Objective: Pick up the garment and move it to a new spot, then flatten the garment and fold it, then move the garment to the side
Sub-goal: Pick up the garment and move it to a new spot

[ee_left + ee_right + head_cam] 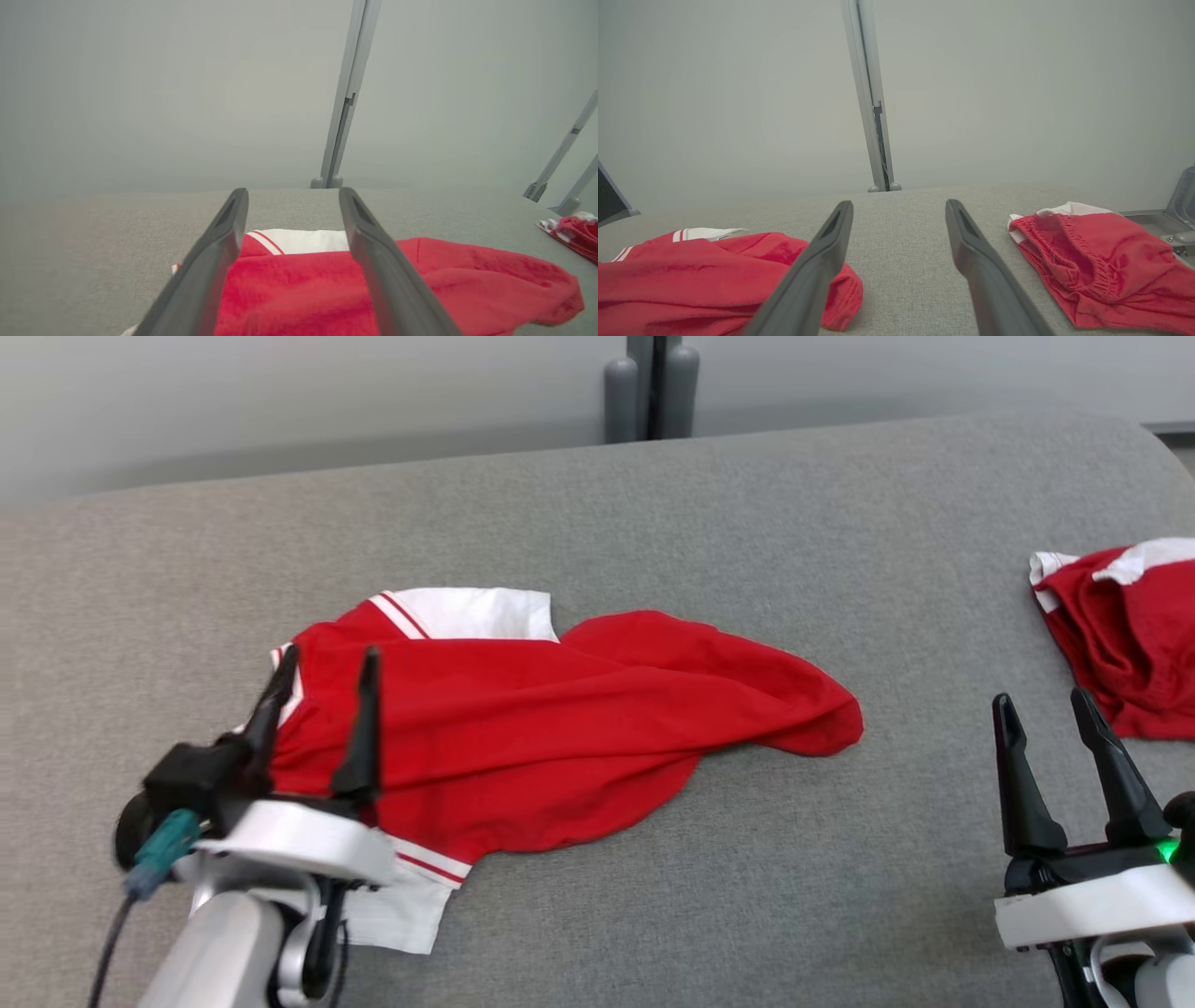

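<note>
I read no text, label, brand, number or sign in any of my views. The red garment (560,728) carries plain white bands with red stripes, no lettering.

We take this for a bare test lab, not a home: the table (709,513) is wide and padded in grey fabric, the far wall (280,392) is plain pale grey, and grey metal posts (652,387) stand behind the table's far edge.

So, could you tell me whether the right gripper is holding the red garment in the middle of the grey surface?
No, the right gripper stands open with nothing between its fingers, well apart from the middle red garment.
</note>
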Tool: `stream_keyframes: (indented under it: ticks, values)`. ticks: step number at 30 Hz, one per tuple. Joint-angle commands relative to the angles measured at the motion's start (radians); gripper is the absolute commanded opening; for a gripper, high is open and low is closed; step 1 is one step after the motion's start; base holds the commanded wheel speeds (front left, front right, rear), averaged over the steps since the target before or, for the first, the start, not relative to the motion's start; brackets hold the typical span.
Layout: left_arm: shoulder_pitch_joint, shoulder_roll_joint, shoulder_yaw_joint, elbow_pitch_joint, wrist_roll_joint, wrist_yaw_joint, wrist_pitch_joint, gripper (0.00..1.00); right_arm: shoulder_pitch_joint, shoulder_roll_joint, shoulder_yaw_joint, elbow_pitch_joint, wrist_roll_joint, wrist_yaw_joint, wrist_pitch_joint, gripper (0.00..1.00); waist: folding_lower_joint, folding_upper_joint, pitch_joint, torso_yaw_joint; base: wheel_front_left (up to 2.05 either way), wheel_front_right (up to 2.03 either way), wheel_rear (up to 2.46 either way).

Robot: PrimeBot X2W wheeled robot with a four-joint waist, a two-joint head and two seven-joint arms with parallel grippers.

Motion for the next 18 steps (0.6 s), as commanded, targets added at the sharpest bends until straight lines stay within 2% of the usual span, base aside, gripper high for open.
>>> stream_keyframes:
  ticks: [1, 9, 18]
  values:
    - [0.023, 0.008, 0.018, -0.005, -0.014, 0.007, -0.006, 1.00, 0.015, -0.007, -0.004, -0.009, -0.010, 0.000, 0.007, 1.00, 0.0000, -0.0001, -0.017, 0.017, 0.00, 0.00, 0.00]
    - [0.121, 0.050, 0.073, -0.039, -0.039, 0.008, -0.036, 1.00, 0.076, -0.023, -0.030, -0.032, -0.030, 0.000, 0.054, 1.00, 0.0000, -0.0001, -0.068, 0.041, 0.00, 0.00, 0.00]
    - [0.199, 0.068, 0.062, -0.064, -0.025, 0.009, -0.043, 1.00, 0.120, -0.016, -0.024, -0.050, -0.033, 0.000, 0.084, 1.00, 0.0000, -0.0001, -0.113, 0.035, 0.00, 0.00, 0.00]
